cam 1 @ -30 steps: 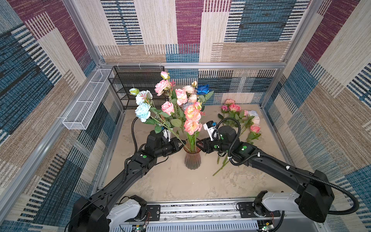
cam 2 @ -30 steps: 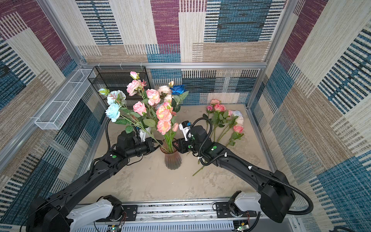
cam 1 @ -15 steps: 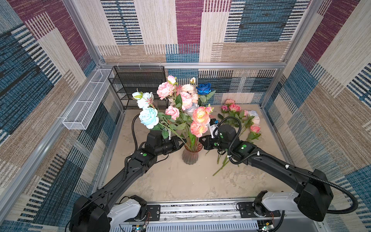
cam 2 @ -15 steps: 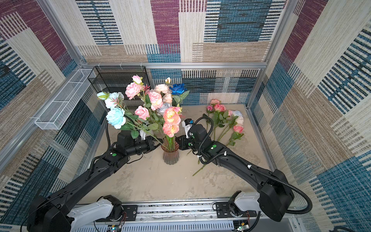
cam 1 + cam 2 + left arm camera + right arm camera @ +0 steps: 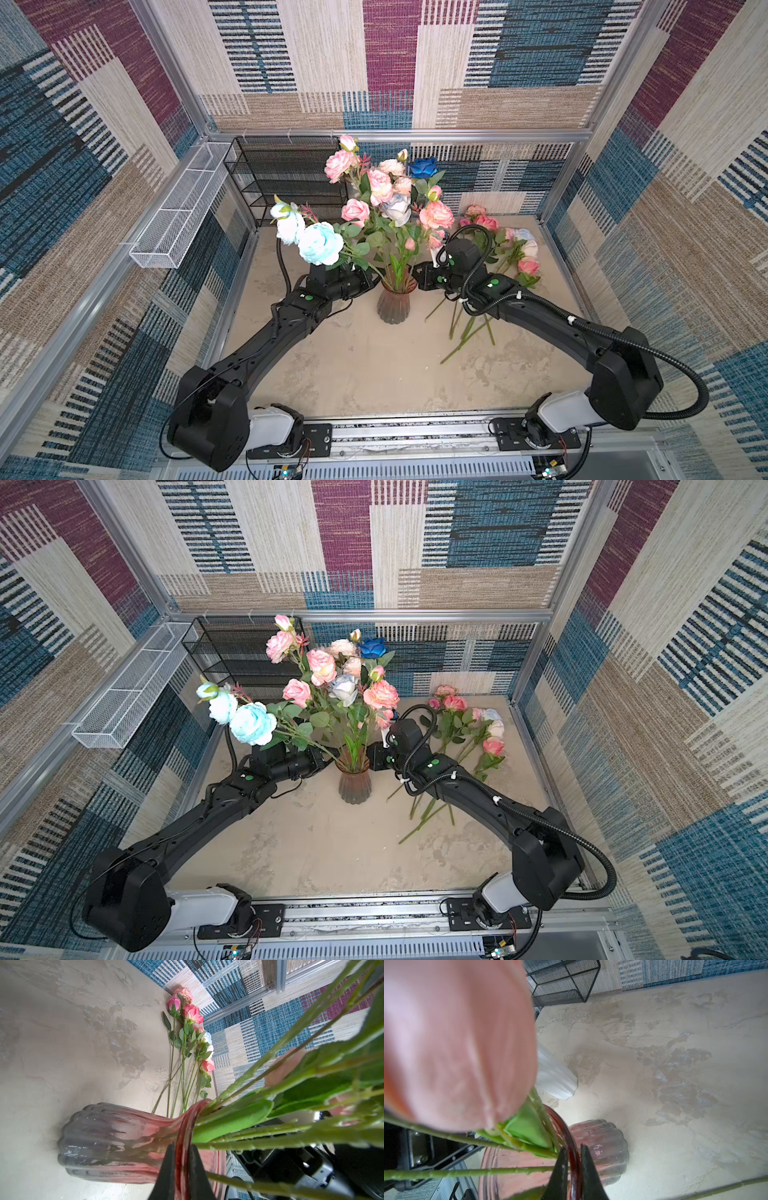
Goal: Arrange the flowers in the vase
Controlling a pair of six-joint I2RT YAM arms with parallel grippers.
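Both sides of the vase rim are pinched. On the left, the left hand is clenched on the pink ribbed glass lip, its jaws astride it. The vase stands upright in the middle of the desk, holding flowers: pink, white, pale blue, one deep blue. The right hand grasps the opposite lip likewise. Further right, loose flowers lie on the desk, stems toward the front.

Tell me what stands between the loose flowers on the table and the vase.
The right hand, shut on the vase rim, and its forearm lie between them, crossing above the loose flowers' stems.
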